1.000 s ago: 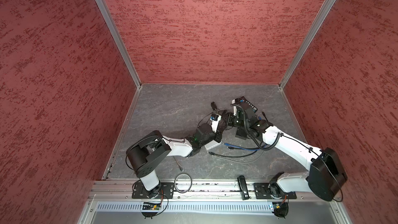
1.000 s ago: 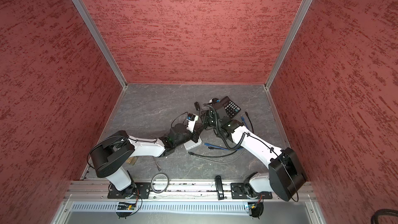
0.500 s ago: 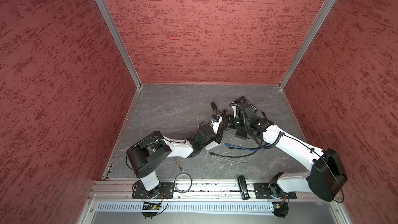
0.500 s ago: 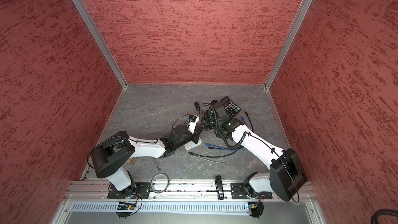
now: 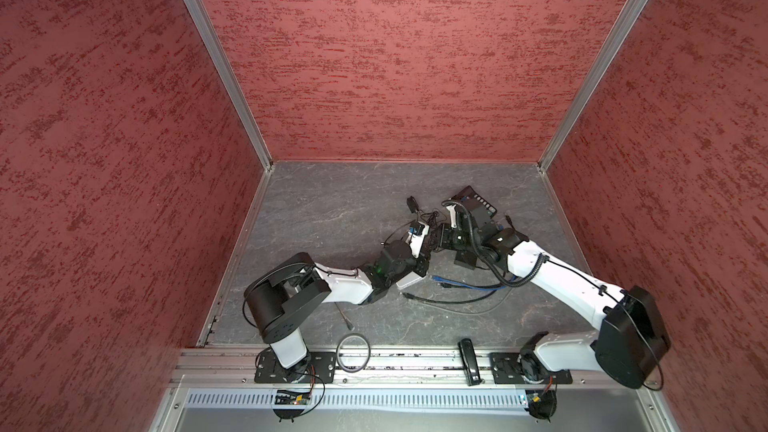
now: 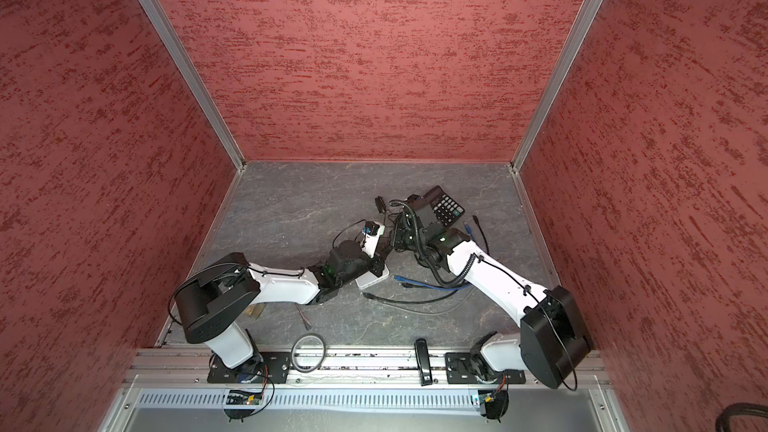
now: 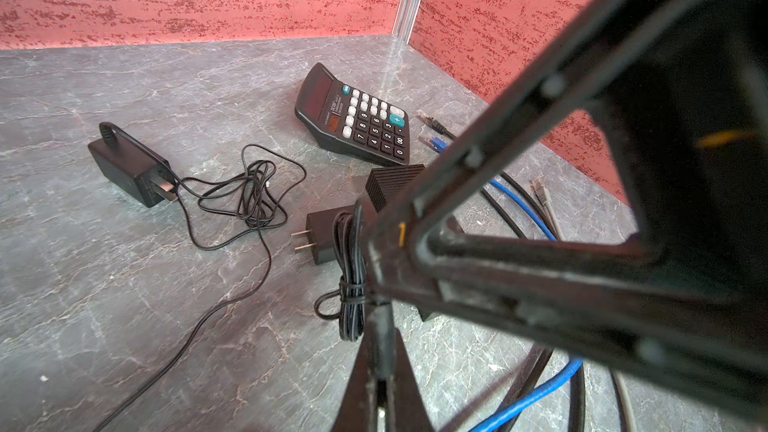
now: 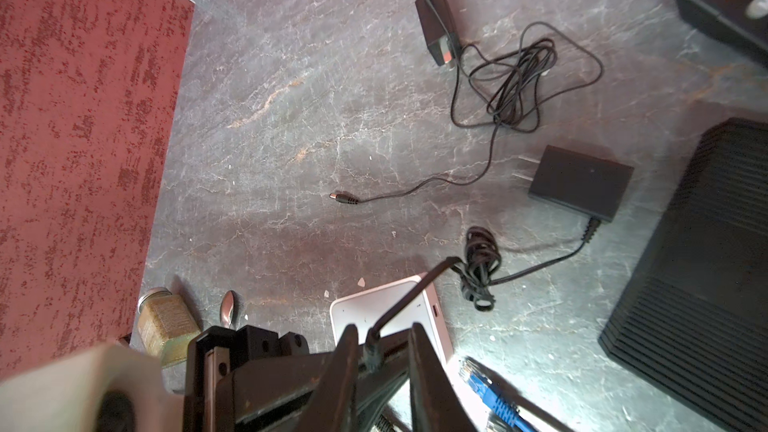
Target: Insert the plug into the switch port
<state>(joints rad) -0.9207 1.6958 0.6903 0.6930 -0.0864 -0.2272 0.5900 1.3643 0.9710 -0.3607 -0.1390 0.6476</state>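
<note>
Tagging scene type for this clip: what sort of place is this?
Probably a purpose-built robot test cell, not a real office: red textured panel walls in aluminium framing, left arm and right arm bolted to a front rail, staged clutter like a calculator.

Enclosing a grey veined worktop [image 5: 332,201] on three sides with mottled red walls [image 5: 395,56], joining at aluminium corner strips [image 5: 217,60].

walls [image 5: 395,56]: were red, mottled with darker streaks
floor [image 7: 124,284]: was dark grey, veined pale like marble
calculator [image 7: 357,118]: was black; keys white, black and teal
plug [image 8: 372,351]: was black
flat box [image 8: 399,313]: was white
ribbed box [image 8: 706,284]: was black
network cable [image 8: 486,392]: was blue
arms [image 5: 345,284]: were white with black joints
</note>
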